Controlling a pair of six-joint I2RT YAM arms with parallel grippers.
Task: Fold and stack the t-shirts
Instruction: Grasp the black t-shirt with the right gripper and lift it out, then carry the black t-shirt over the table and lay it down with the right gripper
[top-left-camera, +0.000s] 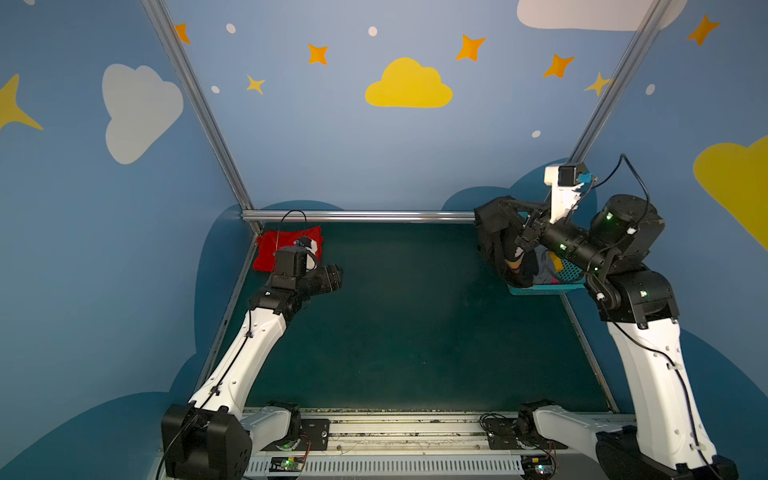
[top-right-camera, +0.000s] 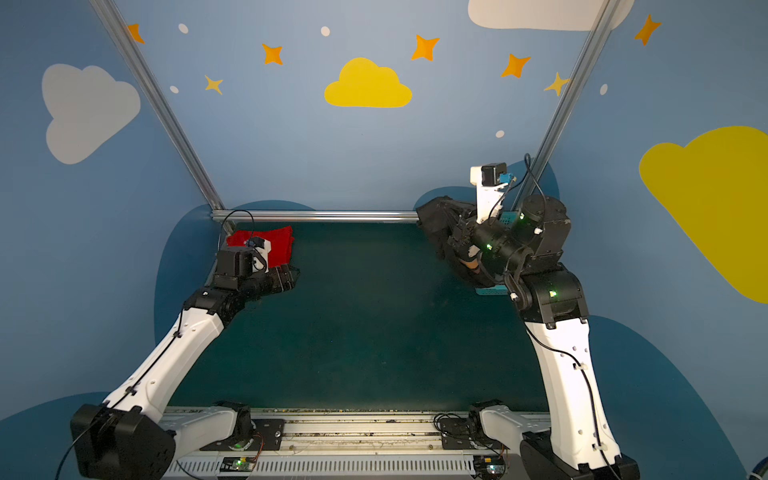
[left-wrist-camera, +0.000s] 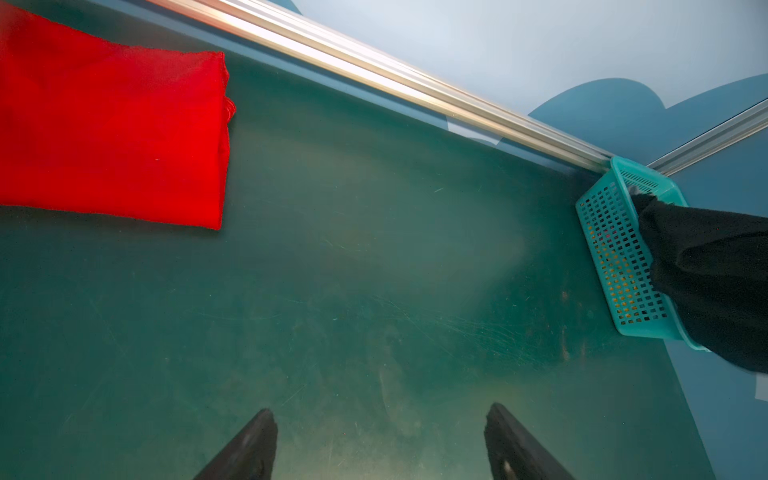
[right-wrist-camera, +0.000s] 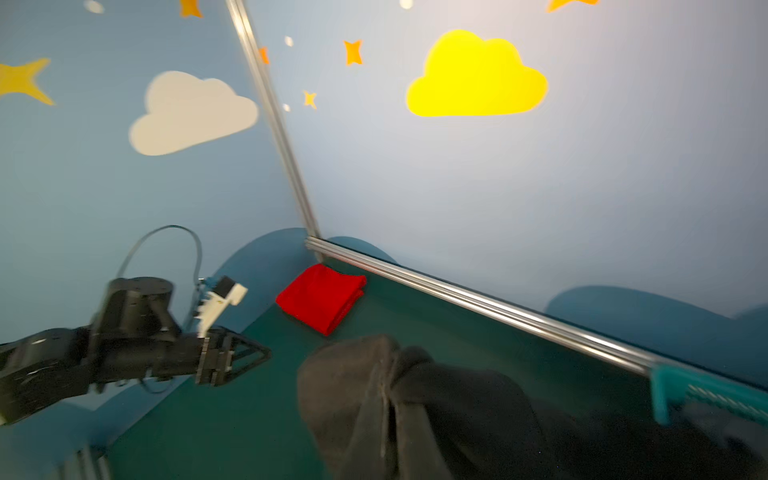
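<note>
From the left wrist, left end effector gapes empty; right end effector clamps black t-shirt.

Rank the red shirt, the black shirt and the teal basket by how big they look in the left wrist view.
1. red shirt, clearly largest, though cropped.
2. black shirt and teal basket: about alike; the shirt runs out of frame and covers part of the basket, so unranked.

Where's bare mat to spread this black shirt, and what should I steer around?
The whole middle and near stretch of the green mat is bare, from the left tool across to the teal basket. Crowded: far-left corner holds the folded red t-shirt; far-right corner holds basket and hanging black t-shirt.
</note>
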